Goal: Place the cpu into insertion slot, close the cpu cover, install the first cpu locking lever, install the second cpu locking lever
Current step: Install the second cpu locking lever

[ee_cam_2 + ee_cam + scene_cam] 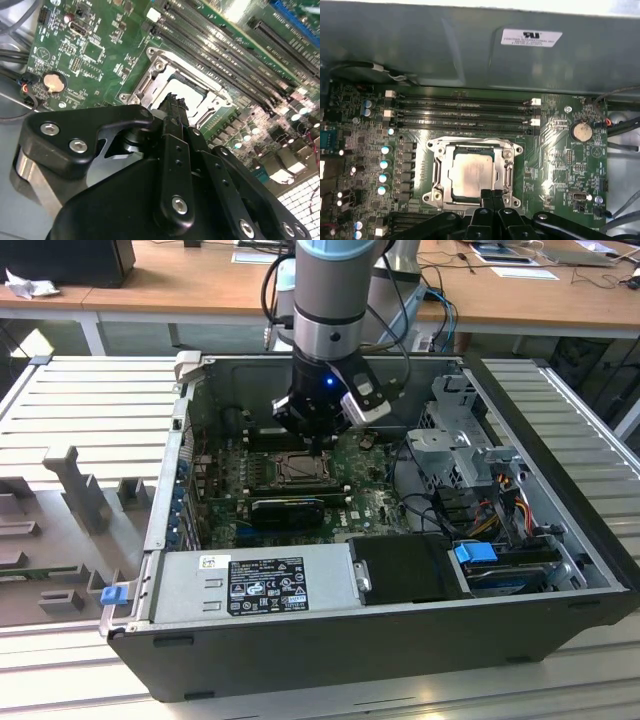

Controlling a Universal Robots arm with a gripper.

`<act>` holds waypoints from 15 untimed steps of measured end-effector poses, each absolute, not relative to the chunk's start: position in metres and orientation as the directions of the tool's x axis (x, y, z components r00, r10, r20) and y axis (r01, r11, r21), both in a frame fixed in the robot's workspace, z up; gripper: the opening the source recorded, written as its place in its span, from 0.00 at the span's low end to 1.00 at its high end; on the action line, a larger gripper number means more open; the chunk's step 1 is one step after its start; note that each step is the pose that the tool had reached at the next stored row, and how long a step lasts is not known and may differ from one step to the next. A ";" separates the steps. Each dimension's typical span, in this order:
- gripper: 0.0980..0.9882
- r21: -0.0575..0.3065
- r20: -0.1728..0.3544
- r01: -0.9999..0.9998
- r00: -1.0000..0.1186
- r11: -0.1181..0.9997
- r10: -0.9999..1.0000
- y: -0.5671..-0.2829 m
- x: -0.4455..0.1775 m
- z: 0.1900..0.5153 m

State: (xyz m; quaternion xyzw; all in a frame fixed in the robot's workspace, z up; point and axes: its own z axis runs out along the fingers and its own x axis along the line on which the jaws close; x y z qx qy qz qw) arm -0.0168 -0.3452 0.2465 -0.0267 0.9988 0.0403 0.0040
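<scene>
The cpu already lies flat in the insertion slot, near the middle of the green motherboard inside the open computer case. The cpu cover looks folded down around it, its window framing the pale metal face. So placement seems done and the work appears to have reached the cover-and-lever stage. Whether either locking lever is hooked under its tab I cannot tell from these angles.

The end effector hangs just over the socket, between the two banks of memory slots. Its fingers are pressed together into one narrow tip with nothing between them. In the second wrist view that tip sits right at the frame's rim, touching it or very nearly. That fits pushing rather than gripping.

By my judgement, the lever step calls for a firm downward press on a thin wire arm. A short sideways sweep would then tuck it under its catch without scraping the board or the coin cell battery nearby.

For writing, a white printed sticker sits on the case wall above the memory slots. A black label with white print covers the power supply.
</scene>
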 end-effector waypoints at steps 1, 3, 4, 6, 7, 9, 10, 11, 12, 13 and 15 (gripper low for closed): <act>0.01 0.080 -0.010 -0.054 -0.999 0.995 -0.053 -0.347 -0.017 0.247; 0.01 0.080 -0.009 -0.054 -0.999 0.995 -0.053 -0.351 -0.017 0.247; 0.01 0.080 -0.007 -0.053 -0.999 0.995 -0.053 -0.354 -0.017 0.246; 0.01 0.081 -0.005 -0.053 -0.999 0.995 -0.053 -0.356 -0.017 0.246; 0.01 0.080 -0.005 -0.053 -0.999 0.995 -0.053 -0.357 -0.017 0.246; 0.01 0.081 -0.003 -0.053 -0.999 0.995 -0.053 -0.359 -0.017 0.246; 0.01 0.081 -0.003 -0.053 -0.999 0.995 -0.053 -0.360 -0.017 0.246; 0.01 0.081 0.000 -0.053 -0.999 0.995 -0.053 -0.361 -0.017 0.246; 0.01 0.081 0.003 -0.053 -0.999 0.995 -0.053 -0.361 -0.017 0.246; 0.01 0.081 0.005 -0.053 -0.999 0.995 -0.053 -0.362 -0.017 0.246; 0.01 0.081 0.011 -0.052 -0.999 0.995 -0.053 -0.363 -0.017 0.245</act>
